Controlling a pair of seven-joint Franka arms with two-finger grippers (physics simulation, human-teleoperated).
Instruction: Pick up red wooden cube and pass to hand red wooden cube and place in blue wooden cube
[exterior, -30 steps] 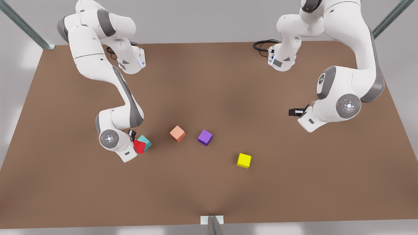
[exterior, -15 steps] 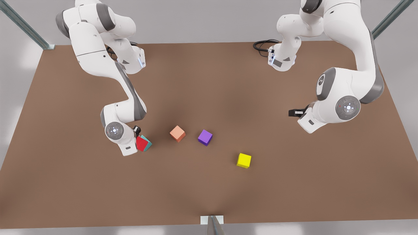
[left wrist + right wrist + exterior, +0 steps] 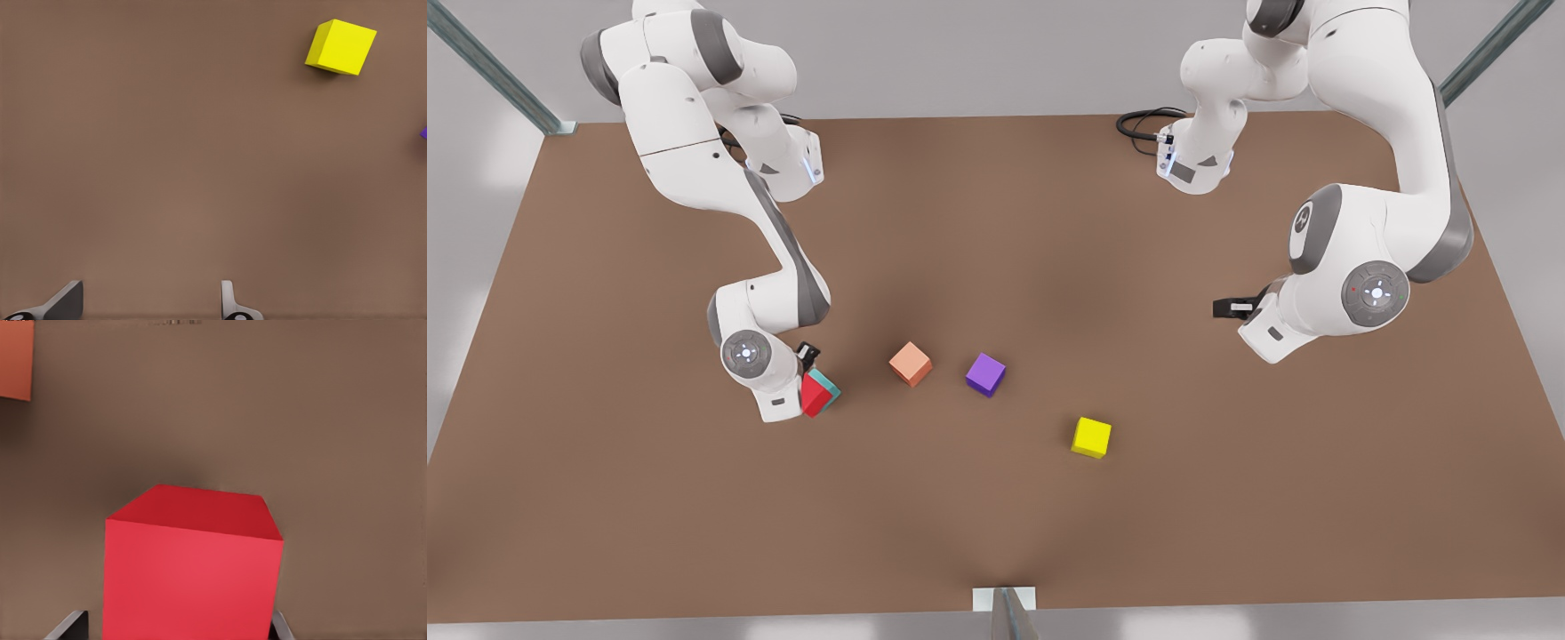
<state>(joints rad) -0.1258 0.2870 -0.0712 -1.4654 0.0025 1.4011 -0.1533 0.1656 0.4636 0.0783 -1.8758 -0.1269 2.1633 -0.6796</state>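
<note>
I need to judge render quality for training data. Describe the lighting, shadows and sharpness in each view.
Front view: even, soft light, a faint dark patch on the table, small soft shadows under the yellow cube and purple cube. Left wrist view: flat light, a short shadow beneath the yellow cube, open left claw tips sharp. Right wrist view: the red wooden cube in the right claw is shaded darker on one face; a blurry shadow behind.

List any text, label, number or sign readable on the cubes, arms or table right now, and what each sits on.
None readable. The red wooden cube, blue wooden cube, and the salmon, purple and yellow cubes have plain faces. A round emblem on the arm's elbow on the front view's right is too small to read.
</note>
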